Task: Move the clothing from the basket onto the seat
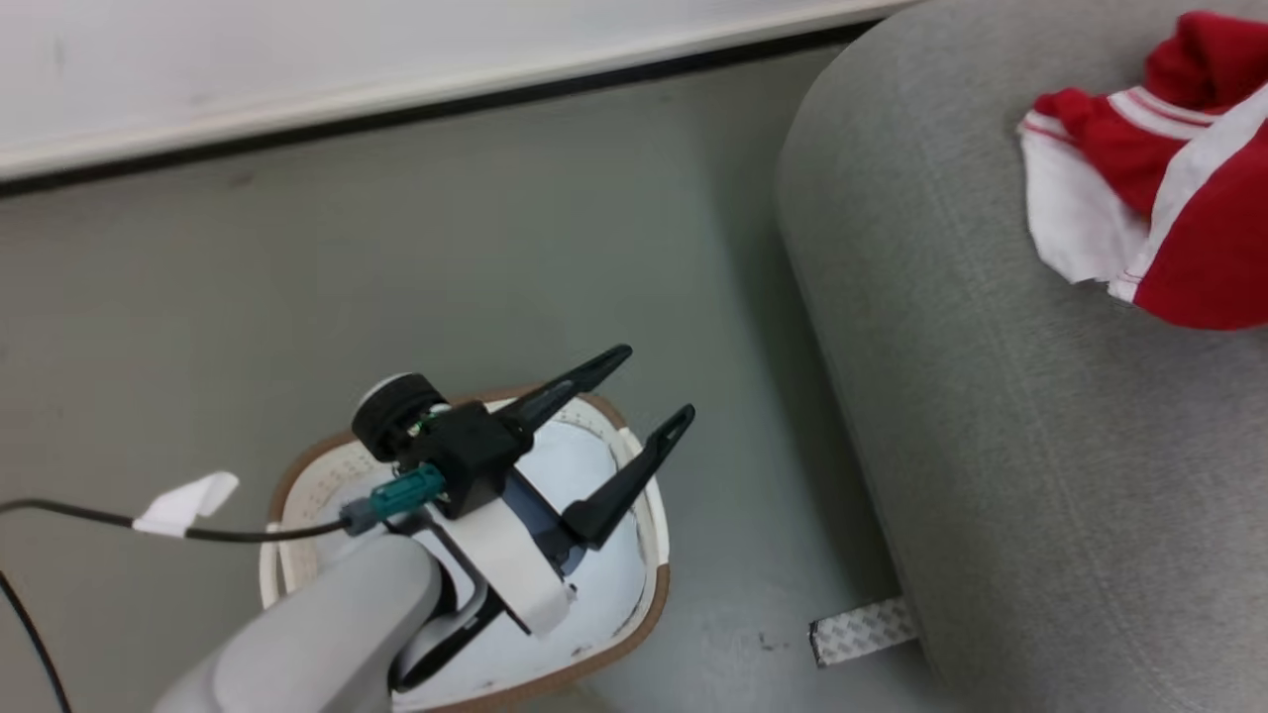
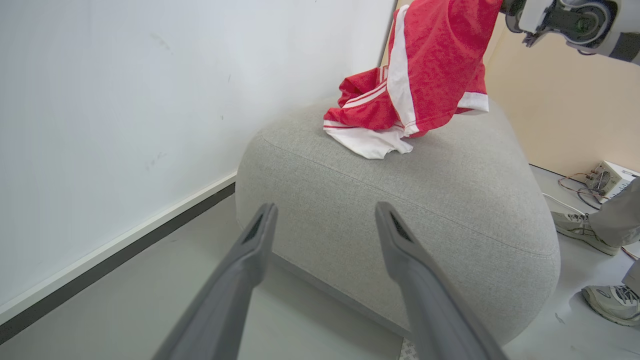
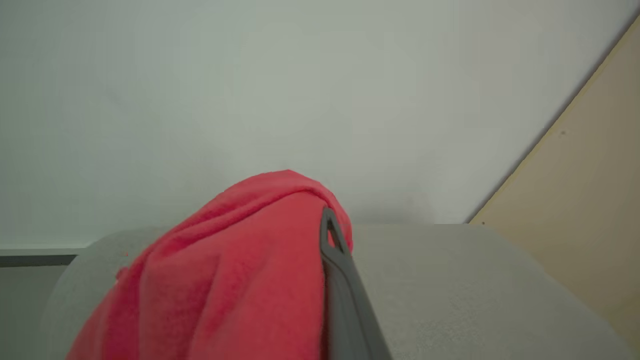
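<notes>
Wall and floor: a white wall [image 1: 396,59] with a dark skirting strip runs across the top of the head view; bare grey floor [image 1: 495,228] lies below it.
Floor items: a patterned strip of pale tape [image 1: 860,631] lies at the seat's foot, lower right of centre in the head view; a black cable with a white paper tag [image 1: 186,503] comes in from the left edge.
Right edge of the left wrist view: a person's grey trainers [image 2: 580,227] stand on the floor beside a small pale box with loose wires [image 2: 612,179].
Beige panel [image 3: 590,210]: fills the right side of the right wrist view.
Seat: the large grey woven-fabric seat with rounded edges [image 1: 991,446] [image 2: 425,200] [image 3: 475,290] takes up the right of the head view.
Basket: the white perforated plastic basket with a brown rim [image 1: 315,493] stands on the floor at lower centre-left, apart from the seat, largely covered by the left arm.
Clothing: the red jersey garments with white panels and striped trim [image 1: 1189,238] [image 2: 430,65] [image 3: 235,270] are on top of the seat at the upper right; one part hangs upward, its lower folds resting on the cushion.
Left gripper [image 1: 652,386] [image 2: 325,210]: fingers spread wide, holding nothing, above the basket.
Right gripper [image 3: 330,235]: closed, red fabric pinched and draped over it, above the seat.
</notes>
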### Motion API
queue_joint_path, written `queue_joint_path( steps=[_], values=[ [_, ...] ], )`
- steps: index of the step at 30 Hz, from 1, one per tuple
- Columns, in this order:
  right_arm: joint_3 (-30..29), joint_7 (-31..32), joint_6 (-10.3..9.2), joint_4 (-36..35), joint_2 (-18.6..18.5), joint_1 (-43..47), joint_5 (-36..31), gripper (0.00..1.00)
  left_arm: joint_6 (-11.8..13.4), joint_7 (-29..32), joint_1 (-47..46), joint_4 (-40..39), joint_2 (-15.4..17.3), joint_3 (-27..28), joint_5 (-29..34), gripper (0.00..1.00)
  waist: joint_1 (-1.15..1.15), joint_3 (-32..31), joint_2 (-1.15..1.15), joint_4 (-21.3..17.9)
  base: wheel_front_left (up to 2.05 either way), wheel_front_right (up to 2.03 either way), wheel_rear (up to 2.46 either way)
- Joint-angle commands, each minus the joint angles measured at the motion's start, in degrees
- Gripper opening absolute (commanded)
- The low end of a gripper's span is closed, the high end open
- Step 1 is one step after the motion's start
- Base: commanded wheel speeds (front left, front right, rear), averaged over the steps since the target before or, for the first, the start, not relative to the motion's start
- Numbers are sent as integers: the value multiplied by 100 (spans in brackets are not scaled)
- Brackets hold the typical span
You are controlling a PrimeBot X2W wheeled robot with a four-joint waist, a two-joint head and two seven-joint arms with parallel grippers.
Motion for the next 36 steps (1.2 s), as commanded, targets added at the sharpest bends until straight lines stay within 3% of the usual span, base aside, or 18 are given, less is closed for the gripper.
queue_joint_path(
  steps=[1, 12, 16, 17, 18, 19, 20, 21, 29, 36],
  values=[
    [86, 221, -13, 348, -108, -203, -326, 0, -9, 19, -103, -83, 112, 40, -69, 100, -1, 456, 0, 253, 0, 0, 0],
    [157, 1123, -13, 1911, -138, -574, -829, 0, -12, 31, -213, -241, 303, 85, -93, 100, -1, 868, 0, 463, 0, 0, 0],
    [252, 1076, -13, 2158, -132, -630, -785, 4, 4, 15, -194, -197, 302, 101, -115, 100, -1, 797, 0, 431, 0, 0, 0],
    [292, 1054, -13, 2196, -118, -629, -787, 11, 13, 16, -176, -181, 294, 100, -117, 100, -1, 755, 0, 412, 0, 0, 0],
    [329, 1047, -13, 2222, -107, -626, -796, 27, 22, 10, -155, -167, 282, 98, -126, 100, -1, 710, 0, 392, 0, 0, 0],
    [367, 1048, -13, 2239, -96, -616, -805, 53, 30, 4, -134, -154, 273, 94, -131, 100, -1, 660, 0, 372, 0, 0, 0],
    [428, 1031, -13, 2244, -82, -591, -817, 97, 35, 0, -106, -134, 255, 85, -142, 100, -1, 598, 0, 352, 0, 0, 0],
    [491, 1042, -13, 2248, -82, -564, -817, 100, 42, -5, -87, -117, 239, 78, -150, 100, -1, 533, 0, 331, 0, 0, 0],
    [1359, 1383, -13, 2143, -239, -166, -371, 100, 99, -44, 168, 134, 34, 84, -258, 100, -1, -252, 0, 213, 0, 0, 0],
    [2137, 1463, -14, 1369, -719, 359, 318, 100, 205, -77, 548, 359, -130, 279, -439, 100, -1, -1044, 0, 285, 0, 0, 0]
  ],
)
